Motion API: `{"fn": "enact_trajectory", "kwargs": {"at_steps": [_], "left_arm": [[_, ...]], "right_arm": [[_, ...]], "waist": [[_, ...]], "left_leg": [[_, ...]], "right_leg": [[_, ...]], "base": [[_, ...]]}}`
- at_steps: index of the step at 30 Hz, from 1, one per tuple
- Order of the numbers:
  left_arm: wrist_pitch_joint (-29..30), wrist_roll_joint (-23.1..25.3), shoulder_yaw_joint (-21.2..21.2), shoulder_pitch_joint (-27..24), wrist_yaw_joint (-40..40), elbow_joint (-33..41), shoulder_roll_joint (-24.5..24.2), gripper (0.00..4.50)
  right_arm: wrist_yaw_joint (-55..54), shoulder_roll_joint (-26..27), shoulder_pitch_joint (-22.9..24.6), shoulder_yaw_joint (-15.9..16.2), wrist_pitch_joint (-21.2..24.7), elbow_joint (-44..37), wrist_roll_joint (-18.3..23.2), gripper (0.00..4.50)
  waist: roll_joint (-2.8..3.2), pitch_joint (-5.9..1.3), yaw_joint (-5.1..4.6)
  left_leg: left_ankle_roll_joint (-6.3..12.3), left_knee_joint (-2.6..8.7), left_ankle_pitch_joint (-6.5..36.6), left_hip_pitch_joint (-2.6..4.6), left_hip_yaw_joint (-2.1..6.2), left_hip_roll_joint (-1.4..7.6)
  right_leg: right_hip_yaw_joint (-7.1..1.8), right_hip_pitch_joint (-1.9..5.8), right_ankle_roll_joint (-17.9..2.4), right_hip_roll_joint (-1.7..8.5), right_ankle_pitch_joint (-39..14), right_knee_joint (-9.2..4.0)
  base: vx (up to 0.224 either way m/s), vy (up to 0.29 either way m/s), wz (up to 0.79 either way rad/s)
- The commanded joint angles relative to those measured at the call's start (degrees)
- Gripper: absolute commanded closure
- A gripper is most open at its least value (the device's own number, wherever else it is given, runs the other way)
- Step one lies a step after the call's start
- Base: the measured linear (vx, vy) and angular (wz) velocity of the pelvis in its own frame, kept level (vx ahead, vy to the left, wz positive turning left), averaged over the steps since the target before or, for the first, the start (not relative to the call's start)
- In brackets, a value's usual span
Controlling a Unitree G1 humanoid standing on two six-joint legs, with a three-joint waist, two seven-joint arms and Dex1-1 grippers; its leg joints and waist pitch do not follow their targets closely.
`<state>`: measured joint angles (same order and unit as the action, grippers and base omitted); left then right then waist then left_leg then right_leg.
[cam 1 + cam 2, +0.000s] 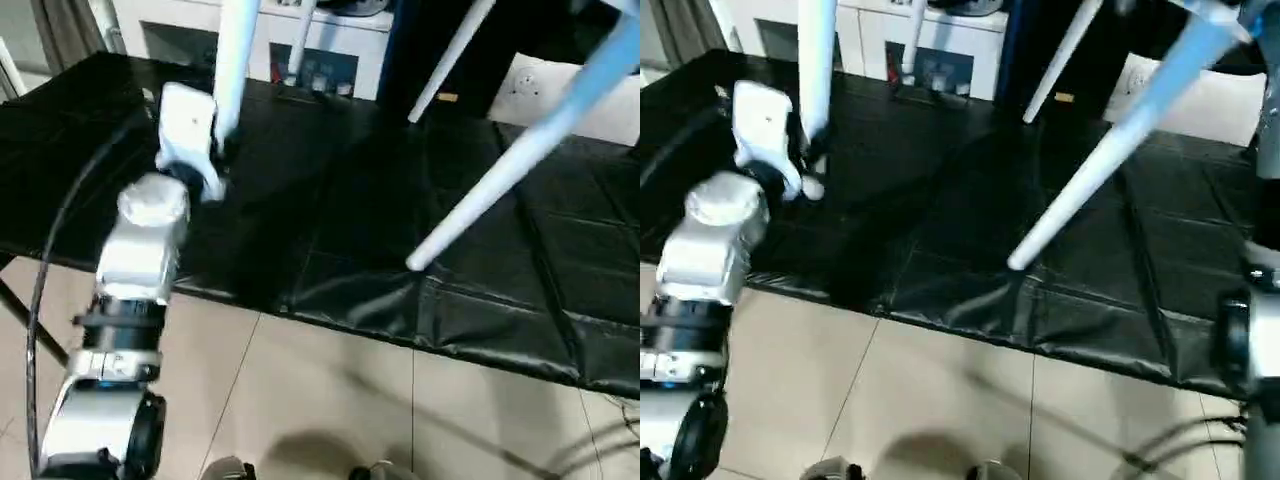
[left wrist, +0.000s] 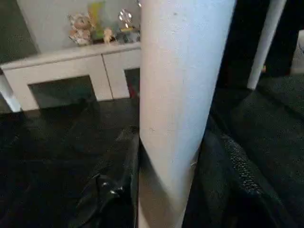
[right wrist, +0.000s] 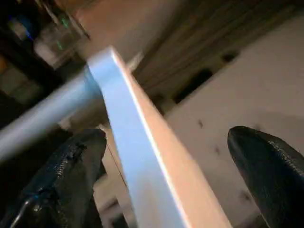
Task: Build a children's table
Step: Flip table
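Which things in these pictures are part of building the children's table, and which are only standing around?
Part of the job:
- white table leg held in the left gripper
- second leg slanting over the black mat
- third leg farther back
- table top's rim between the right gripper's open fingers

Only standing around:
- black mat
- white cabinet
- small figures on it

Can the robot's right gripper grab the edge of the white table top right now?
Probably yes. In the right wrist view the table top's edge already runs between the right gripper's wide-open black fingers, with nothing in the way; it would only need to close.
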<state>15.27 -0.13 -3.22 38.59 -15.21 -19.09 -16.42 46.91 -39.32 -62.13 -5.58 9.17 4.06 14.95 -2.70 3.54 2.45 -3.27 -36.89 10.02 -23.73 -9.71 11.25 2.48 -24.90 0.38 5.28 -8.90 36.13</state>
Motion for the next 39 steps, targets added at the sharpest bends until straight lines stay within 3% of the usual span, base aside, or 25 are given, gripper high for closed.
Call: {"fn": "enact_trajectory", "kwargs": {"at_steps": [1, 4, 5, 7, 8, 9, 10, 11, 13, 14, 17, 18, 21, 23, 24, 27, 28, 29, 31, 32, 33, 34, 36, 38, 39], "left_arm": [[-3.6, 1.9, 3.6, -0.2, -2.2, -1.7, 0.2, 2.91], [-7.2, 3.0, 4.6, -1.0, -2.8, -6.2, 0.2, 2.95], [-7.2, 3.0, 4.6, -1.0, -2.8, -6.2, 0.2, 2.95], [-9.4, 4.0, 5.3, -1.2, -3.2, -9.3, -0.2, 2.95], [-9.4, 4.0, 5.3, -1.2, -3.2, -9.3, -0.2, 2.95], [-11.6, 4.9, 6.2, -1.0, -3.4, -12.4, -0.8, 2.96], [-12.2, 4.8, 6.1, -0.7, -3.4, -13.5, -0.9, 2.96], [-13.7, 4.7, 6.0, 0.0, -3.5, -15.8, -0.9, 2.96], [-14.6, 4.7, 6.1, 0.4, -3.7, -17.2, -1.0, 2.96], [-15.3, 4.6, 6.0, 0.8, -3.9, -18.3, -1.0, 2.96], [-16.9, 4.5, 5.8, 1.6, -4.6, -21.0, -1.0, 2.96], [-18.0, 4.2, 5.6, 2.1, -5.1, -23.2, -1.1, 2.96], [-20.3, 3.1, 5.1, 2.4, -6.5, -25.6, -1.1, 2.96], [-20.8, 2.4, 4.8, 2.0, -7.2, -25.4, -1.0, 2.96], [-21.4, 0.3, 3.7, 0.2, -8.2, -23.0, -0.6, 2.26], [-20.5, -4.8, 1.2, -4.9, -9.8, -14.5, 0.7, 2.24], [-18.0, -6.5, 0.5, -7.9, -9.5, -9.2, 1.1, 1.97], [-16.1, -7.3, 0.2, -10.3, -8.9, -5.1, 1.2, 1.84], [-14.9, -7.7, -0.1, -12.3, -8.4, -2.0, 1.1, 1.79], [-13.4, -8.1, -0.3, -16.1, -7.9, 3.9, 0.5, 1.79], [-13.0, -8.4, -0.5, -17.8, -7.6, 6.5, 0.2, 1.79], [-12.8, -8.5, -0.8, -19.7, -7.1, 9.6, -0.1, 1.79], [-12.2, -9.4, -1.6, -22.4, -6.8, 14.0, -0.2, 1.79], [-12.5, -10.0, -2.4, -25.3, -6.8, 18.3, -0.4, 1.79], [-12.7, -10.1, -2.7, -26.4, -6.9, 19.8, -0.4, 1.79]], "right_arm": [[-0.7, 0.5, 3.4, -1.0, 3.7, -4.3, 2.7, 0.00], [-3.0, 2.6, 10.5, -1.5, 9.3, -11.7, 6.2, 0.00], [-3.0, 2.6, 10.5, -1.5, 9.3, -11.7, 6.2, 0.00], [-5.5, 4.0, 17.1, -1.6, 13.4, -17.4, 7.7, 0.00], [-5.5, 4.0, 17.1, -1.6, 13.4, -17.4, 7.7, 0.00], [-8.5, 5.3, 23.5, -1.4, 17.4, -22.7, 8.9, 0.00], [-9.6, 6.0, 26.3, -1.2, 19.0, -24.7, 9.6, 0.00], [-11.9, 7.5, 31.2, -0.8, 21.5, -27.7, 9.7, 0.00], [-13.6, 8.8, 34.0, -0.4, 23.0, -29.0, 9.7, 0.00], [-14.8, 10.0, 36.0, -0.1, 23.9, -29.9, 10.1, 0.00], [-18.0, 13.2, 41.2, 0.7, 26.2, -31.2, 10.9, 0.00], [-19.8, 15.1, 45.2, 1.5, 27.5, -31.8, 11.6, 0.00], [-22.4, 18.1, 50.8, 2.6, 28.3, -31.8, 11.1, 0.00], [-23.2, 19.0, 52.4, 3.0, 28.3, -31.7, 10.6, 0.00], [-25.0, 20.8, 54.9, 4.0, 27.8, -31.5, 9.4, 0.00], [-28.3, 23.9, 58.0, 5.0, 26.9, -32.0, 7.9, 0.00], [-29.7, 25.1, 59.0, 5.2, 26.6, -31.9, 7.3, 0.00], [-30.5, 25.7, 59.8, 5.4, 26.3, -31.8, 7.0, 0.00], [-31.2, 26.2, 60.6, 5.6, 26.2, -31.9, 6.8, 0.00], [-31.9, 26.9, 61.9, 6.1, 25.9, -32.0, 6.7, 0.00], [-32.1, 27.2, 62.6, 6.3, 25.7, -32.1, 6.6, 0.00], [-32.5, 27.7, 63.3, 6.4, 25.5, -31.8, 6.6, 0.00], [-33.0, 28.5, 64.2, 6.4, 25.6, -31.4, 6.9, 0.00], [-33.1, 29.5, 65.5, 6.6, 25.0, -30.8, 6.7, 0.00], [-33.3, 29.8, 66.1, 6.6, 24.8, -30.6, 6.6, 0.00]], "waist": [[0.54, -4.83, -0.12], [0.54, -5.05, 0.45], [0.49, -5.18, 0.48], [0.56, -5.46, 0.82], [0.47, -5.35, 0.83], [0.68, -5.14, 1.04], [0.96, -5.06, 1.20], [0.63, -4.92, 0.99], [0.71, -4.51, 0.79], [0.86, -4.45, 0.44], [0.81, -4.33, 0.24], [1.14, -4.18, 0.16], [0.97, -4.09, 0.02], [0.80, -4.10, -0.21], [1.06, -4.06, -0.40], [1.43, -4.18, -0.94], [1.66, -4.30, -0.88], [1.53, -4.12, -1.36], [1.56, -4.12, -1.45], [1.71, -4.21, -1.44], [1.70, -3.91, -1.52], [1.74, -4.00, -1.38], [1.73, -4.02, -1.42], [1.75, -3.97, -1.32], [1.74, -4.01, -1.38]], "left_leg": [[1.75, 4.57, 14.9, 1.86, -0.01, 0.95], [1.91, 4.71, 12.3, 2.06, -0.09, 0.96], [1.85, 4.71, 11.7, 2.00, -0.04, 0.95], [1.81, 4.60, 9.3, 2.12, -0.08, 1.05], [1.99, 4.63, 8.5, 1.99, -0.13, 0.95], [1.78, 4.82, 9.7, 2.21, -0.15, 0.99], [1.44, 4.92, 11.0, 2.50, -0.16, 1.10], [0.58, 5.28, 12.6, 2.20, 0.00, 0.96], [-1.43, 5.89, 18.2, 2.52, 0.30, 0.95], [-2.78, 5.87, 21.6, 3.10, 0.48, 0.91], [-3.12, 5.83, 22.7, 3.24, 0.52, 0.64], [-3.27, 6.16, 24.4, 3.55, 0.83, 0.76], [-3.40, 6.30, 26.1, 3.86, 0.94, 0.69], [-3.69, 6.57, 26.6, 3.43, 1.32, 0.75], [-3.91, 6.71, 27.1, 3.47, 1.44, 0.89], [-4.09, 7.14, 27.6, 3.15, 1.53, 1.09], [-4.38, 7.17, 27.6, 3.36, 1.53, 1.27], [-4.33, 7.40, 27.0, 2.84, 1.43, 1.51], [-3.96, 7.24, 27.5, 3.01, 1.19, 1.24], [-3.72, 7.00, 27.3, 3.32, 1.05, 1.18], [-3.50, 7.19, 27.1, 2.92, 0.98, 1.19], [-3.49, 7.08, 27.3, 3.18, 0.99, 1.19], [-3.25, 7.20, 26.5, 2.90, 0.99, 1.22], [-3.10, 7.08, 26.4, 3.23, 0.83, 1.06], [-3.07, 7.24, 25.4, 2.90, 0.88, 1.13]], "right_leg": [[-1.08, 2.75, -10.0, 1.06, -12.2, -4.10], [-1.25, 3.00, -9.9, 1.02, -8.9, -4.02], [-1.25, 3.15, -10.1, 1.04, -8.1, -3.78], [-1.31, 3.22, -10.8, 1.15, -4.9, -3.42], [-1.39, 3.32, -10.7, 1.08, -4.3, -3.53], [-1.39, 3.18, -10.4, 1.08, -6.1, -4.00], [-1.40, 3.00, -10.2, 1.18, -7.3, -4.01], [-1.35, 3.36, -9.1, 1.21, -10.3, -4.35], [-1.15, 3.22, -7.2, 1.36, -18.0, -5.06], [-1.07, 2.76, -6.2, 1.38, -22.2, -5.43], [-1.09, 2.45, -4.3, 1.49, -25.7, -6.35], [-0.87, 2.38, -3.8, 1.63, -27.7, -6.81], [-0.73, 2.16, -3.1, 1.65, -29.6, -7.47], [-0.57, 2.59, -2.8, 1.80, -30.1, -7.31], [-0.64, 2.51, -3.3, 1.97, -29.5, -7.26], [-0.72, 2.87, -4.9, 1.91, -26.2, -7.00], [-0.89, 2.84, -5.5, 2.02, -24.9, -6.72], [-1.09, 2.90, -6.9, 2.01, -22.4, -6.25], [-1.05, 2.78, -6.4, 1.77, -23.4, -6.58], [-1.29, 2.54, -6.4, 1.76, -22.9, -6.60], [-1.27, 2.71, -5.7, 1.67, -23.7, -6.71], [-1.30, 2.61, -5.5, 1.73, -24.3, -6.75], [-1.37, 2.90, -5.2, 1.79, -24.3, -6.70], [-1.38, 2.51, -4.5, 1.53, -25.0, -7.01], [-1.41, 2.79, -4.4, 1.54, -24.2, -6.86]], "base": [[0.000, 0.000, 0.00], [0.000, 0.000, 0.00], [0.000, 0.000, 0.00], [0.000, 0.000, 0.00], [0.000, 0.000, 0.00], [0.000, 0.000, 0.00], [0.000, 0.000, 0.00], [0.000, 0.000, 0.00], [0.000, 0.000, 0.00], [0.000, 0.000, 0.00], [0.000, 0.000, 0.00], [0.000, 0.000, 0.00], [0.000, 0.000, 0.00], [0.000, 0.000, 0.00], [0.000, 0.000, 0.00], [0.000, 0.000, 0.00], [0.000, 0.000, 0.00], [0.000, 0.000, 0.00], [0.000, 0.000, 0.00], [0.000, 0.000, 0.00], [0.000, 0.000, 0.00], [0.000, 0.000, 0.00], [0.000, 0.000, 0.00], [0.000, 0.000, 0.00], [0.000, 0.000, 0.00]]}}
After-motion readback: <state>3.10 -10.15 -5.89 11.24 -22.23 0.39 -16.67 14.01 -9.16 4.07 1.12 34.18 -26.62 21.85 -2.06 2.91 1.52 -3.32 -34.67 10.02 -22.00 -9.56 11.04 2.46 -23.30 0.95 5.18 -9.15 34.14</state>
